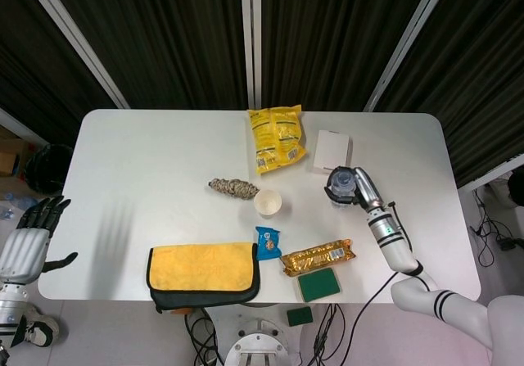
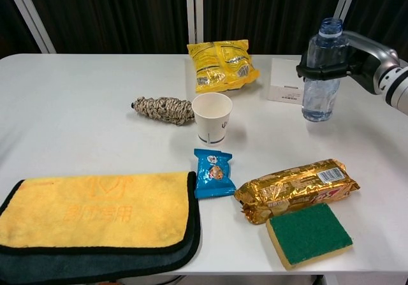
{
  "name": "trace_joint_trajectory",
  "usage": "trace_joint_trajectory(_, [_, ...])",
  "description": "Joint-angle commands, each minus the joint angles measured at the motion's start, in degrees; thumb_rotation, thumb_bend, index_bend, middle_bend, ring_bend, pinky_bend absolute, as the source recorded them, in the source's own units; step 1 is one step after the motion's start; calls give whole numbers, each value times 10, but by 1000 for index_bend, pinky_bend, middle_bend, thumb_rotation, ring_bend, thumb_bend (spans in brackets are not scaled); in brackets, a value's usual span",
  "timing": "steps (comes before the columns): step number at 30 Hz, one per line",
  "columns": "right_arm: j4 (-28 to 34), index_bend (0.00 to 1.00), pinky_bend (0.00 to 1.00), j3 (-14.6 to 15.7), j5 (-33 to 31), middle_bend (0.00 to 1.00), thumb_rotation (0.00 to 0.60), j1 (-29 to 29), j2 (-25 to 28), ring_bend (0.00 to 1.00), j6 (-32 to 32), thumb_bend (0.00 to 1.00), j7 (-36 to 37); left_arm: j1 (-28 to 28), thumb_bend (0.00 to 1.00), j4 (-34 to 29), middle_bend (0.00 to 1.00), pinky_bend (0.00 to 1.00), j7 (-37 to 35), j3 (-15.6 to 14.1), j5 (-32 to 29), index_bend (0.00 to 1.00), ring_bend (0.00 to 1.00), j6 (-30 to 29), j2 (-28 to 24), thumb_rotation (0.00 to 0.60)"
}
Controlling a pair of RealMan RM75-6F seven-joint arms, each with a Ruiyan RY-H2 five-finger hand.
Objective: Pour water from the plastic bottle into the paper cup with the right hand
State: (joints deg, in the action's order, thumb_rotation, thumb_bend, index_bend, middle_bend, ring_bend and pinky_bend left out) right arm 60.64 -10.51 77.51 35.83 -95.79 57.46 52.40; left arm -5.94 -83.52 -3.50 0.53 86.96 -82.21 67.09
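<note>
Fingers (image 2: 324,70) of the right hand (image 2: 357,63) are wrapped round the upright plastic bottle (image 2: 320,74), kept vertical against spilling. It is held above the tabletop (image 2: 95,94), well apart from the paper cup (image 2: 212,118).

Smooth matt white surface (image 2: 95,106). Clear glossy plastic bottle (image 2: 320,74), ribbed, clasped by dark matt fingers (image 2: 319,71) of a silvery metallic-looking right hand (image 2: 357,58). Matt white paper cup (image 2: 212,118). Behind the cup, shiny yellow plastic bag (image 2: 220,65); to its left, rough twisted fibre bundle (image 2: 162,109). In front of the cup, glossy blue wrapper (image 2: 213,173), crinkled gold foil packet (image 2: 296,188), coarse green sponge (image 2: 308,233), soft yellow cloth (image 2: 95,211) edged in black. Matt white cardboard box (image 2: 285,87).
</note>
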Motion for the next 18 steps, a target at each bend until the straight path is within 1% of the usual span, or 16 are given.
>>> trace_joint_trajectory(1, [-117, 621, 537, 44, 62, 501, 600, -28, -39, 566, 21, 489, 160, -2, 89, -5, 63, 116, 6, 0, 1, 86, 0, 2, 1, 595])
trace_joint_trajectory(3, [-156, 602, 526, 53, 75, 493, 600, -30, -54, 557, 27, 495, 200, -4, 88, -7, 63, 116, 9, 0, 2, 86, 0, 3, 0, 597])
trace_joint_trajectory(7, [-210, 580, 518, 62, 90, 489, 600, -34, -79, 551, 46, 487, 249, -5, 88, -9, 63, 116, 13, 0, 0, 86, 0, 7, -1, 597])
trace_joint_trajectory(12, [-258, 569, 516, 69, 102, 489, 600, -36, -103, 551, 65, 465, 271, -5, 88, -3, 63, 116, 12, 2, -7, 86, 0, 7, 3, 596])
trace_joint_trajectory(18, [-293, 547, 506, 78, 109, 489, 600, -37, -121, 549, 70, 378, 281, -6, 88, 7, 63, 116, 2, 2, -5, 86, 0, 8, 5, 595])
